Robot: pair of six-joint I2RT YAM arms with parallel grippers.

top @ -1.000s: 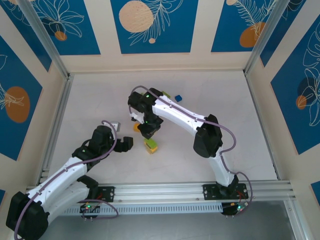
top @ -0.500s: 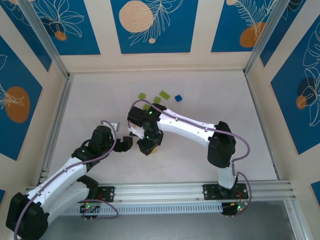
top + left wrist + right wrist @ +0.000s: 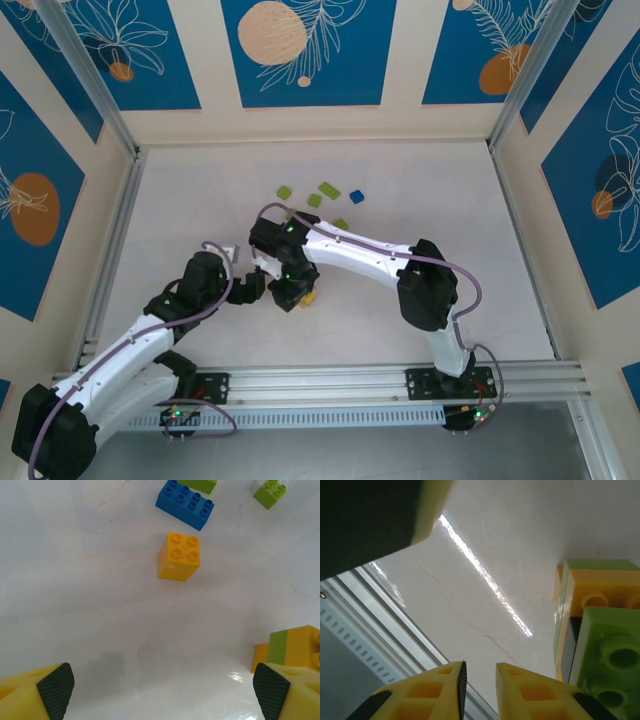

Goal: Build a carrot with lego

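A stacked lego piece (image 3: 592, 610) of lime green, orange and black bricks lies on the table just right of my right gripper (image 3: 480, 669). That gripper's jaws are slightly open, with nothing between them. From above, the right gripper (image 3: 285, 296) hangs low beside the stack (image 3: 308, 297). My left gripper (image 3: 162, 690) stands wide open over bare table, the same stack (image 3: 292, 647) by its right fingertip. A loose orange brick (image 3: 179, 556) and a blue brick (image 3: 186, 502) lie ahead of it. The left gripper (image 3: 250, 287) sits close to the left of the right one.
Loose lime green bricks (image 3: 284, 191) (image 3: 328, 189) (image 3: 340, 224) and a small blue one (image 3: 357, 196) lie farther back. A metal rail (image 3: 330, 380) runs along the near edge. A dark, yellow-edged finger (image 3: 370, 520) of the other arm looms close in the right wrist view.
The right arm has swung its gripper toward the near left, down beside the stack and close to the left gripper, uncovering the green bricks behind. The left arm has stayed put.
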